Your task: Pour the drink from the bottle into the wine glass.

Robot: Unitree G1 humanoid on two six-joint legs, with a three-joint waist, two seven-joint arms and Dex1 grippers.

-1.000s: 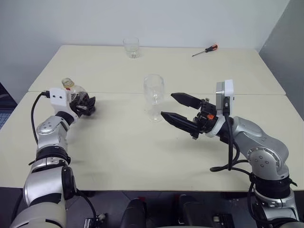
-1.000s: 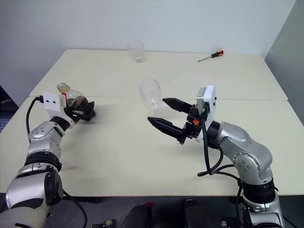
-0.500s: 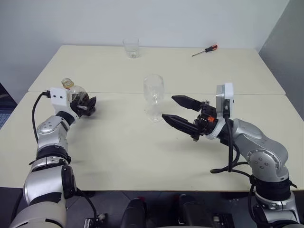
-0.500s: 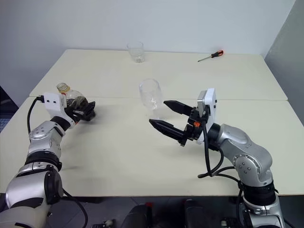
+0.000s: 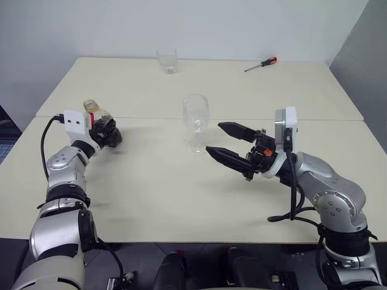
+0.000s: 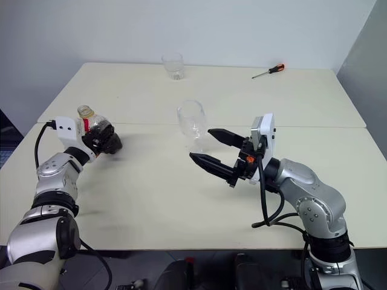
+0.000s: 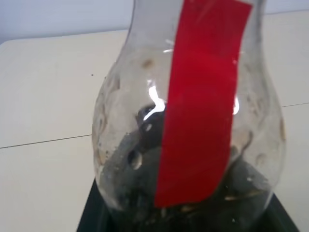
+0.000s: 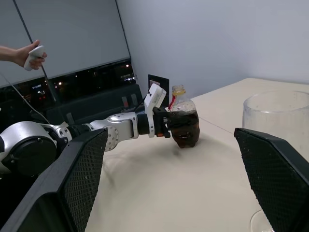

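Observation:
The bottle (image 5: pixel 92 109) stands on the table at the left, clear and bulbous, with a red label (image 7: pixel 203 106) and an open, yellowish neck. The dark drink (image 8: pixel 186 128) fills its lower part. My left gripper (image 5: pixel 107 133) is shut on the bottle's body, its black fingers pressed against both sides. The wine glass (image 5: pixel 196 121) stands upright in the middle of the table, with nothing in it. My right gripper (image 5: pixel 213 137) hovers just right of the glass, open, pointing left, its fingers not touching the bowl.
A short clear tumbler (image 5: pixel 167 60) stands at the table's far edge. A screwdriver (image 5: pixel 262 63) with a red and black handle lies at the far right. A seam (image 5: pixel 302 119) runs across the tabletop behind the wine glass. A person's hand (image 8: pixel 29 54) holds a controller off to the side.
My left gripper's fingers have shut on the bottle, which now stands more upright than before. The right gripper has stayed open beside the wine glass.

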